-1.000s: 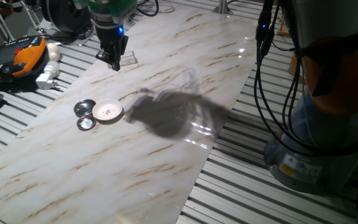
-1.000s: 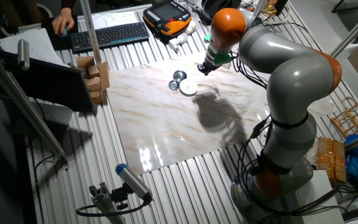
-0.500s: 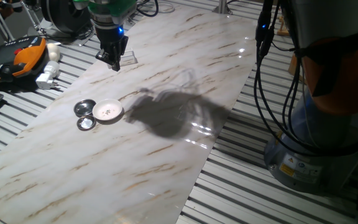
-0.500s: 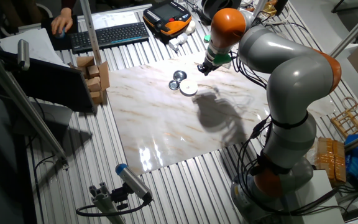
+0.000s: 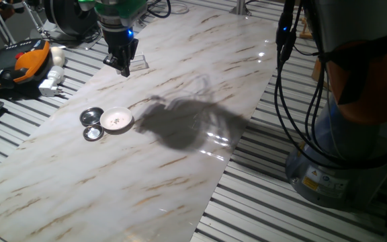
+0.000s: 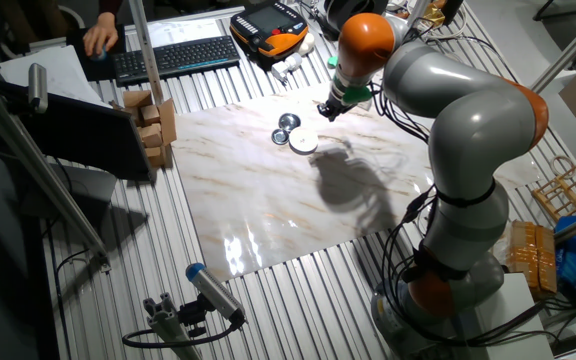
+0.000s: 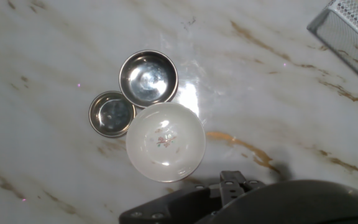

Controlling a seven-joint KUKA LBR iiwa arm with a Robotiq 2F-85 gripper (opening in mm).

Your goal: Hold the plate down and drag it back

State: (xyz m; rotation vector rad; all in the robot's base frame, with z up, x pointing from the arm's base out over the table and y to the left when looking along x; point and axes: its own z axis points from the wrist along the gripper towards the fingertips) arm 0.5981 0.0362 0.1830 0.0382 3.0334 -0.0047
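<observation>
The plate is a small white shallow dish with faint specks in its centre, lying on the marble table top. It also shows in the other fixed view and in the hand view. It touches two shiny metal bowls. My gripper hangs above the table, well apart from the plate, with its dark fingers together and nothing between them. In the hand view only its tip shows at the bottom edge.
A metal grater lies just behind the gripper. An orange teach pendant and a white plug sit off the table's left side. Wooden blocks and a keyboard stand beyond. The arm's base is at right.
</observation>
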